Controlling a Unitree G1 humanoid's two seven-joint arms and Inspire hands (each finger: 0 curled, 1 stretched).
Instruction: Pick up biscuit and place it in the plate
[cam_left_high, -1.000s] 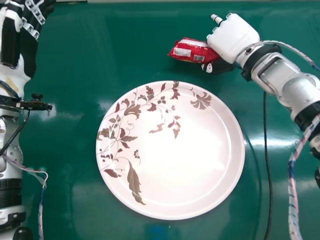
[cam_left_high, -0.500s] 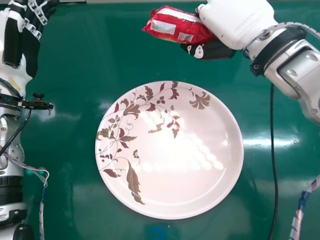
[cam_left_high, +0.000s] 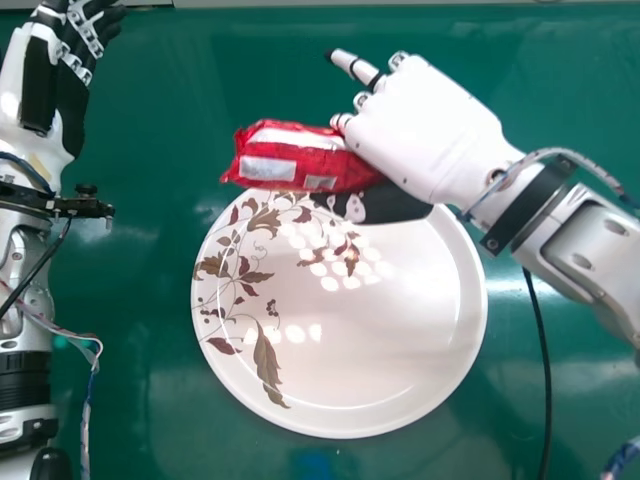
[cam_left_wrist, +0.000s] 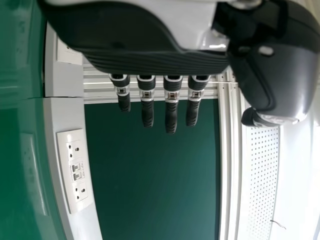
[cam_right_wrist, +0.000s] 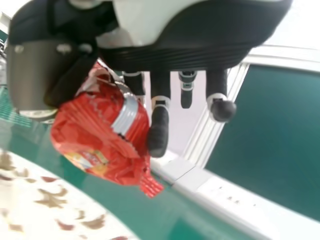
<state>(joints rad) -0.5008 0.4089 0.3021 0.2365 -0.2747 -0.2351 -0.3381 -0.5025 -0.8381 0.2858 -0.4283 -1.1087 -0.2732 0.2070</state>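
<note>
Gleaming green, the desk (cam_left_high: 145, 400) carries a flowered plate (cam_left_high: 380, 340), its far rim below the biscuit packet (cam_left_high: 300, 158) pinched in the right hand (cam_left_high: 435, 130). Near the desk's far edge the left hand (cam_left_high: 70, 105) is open; wall sockets (cam_left_wrist: 75, 170) and a green panel (cam_left_wrist: 155, 175) stand beyond.

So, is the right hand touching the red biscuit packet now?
Touching: the right wrist view shows the right hand pressed against the red packet.

We log the plate (cam_left_high: 380, 340) on the counter (cam_left_high: 200, 105). Biscuit (cam_left_high: 310, 160) above its far rim, in the right robot hand (cam_left_high: 430, 130). Left robot hand (cam_left_high: 65, 85): beyond the plate, to its left. Cable (cam_left_high: 546, 385): right of the plate.
</note>
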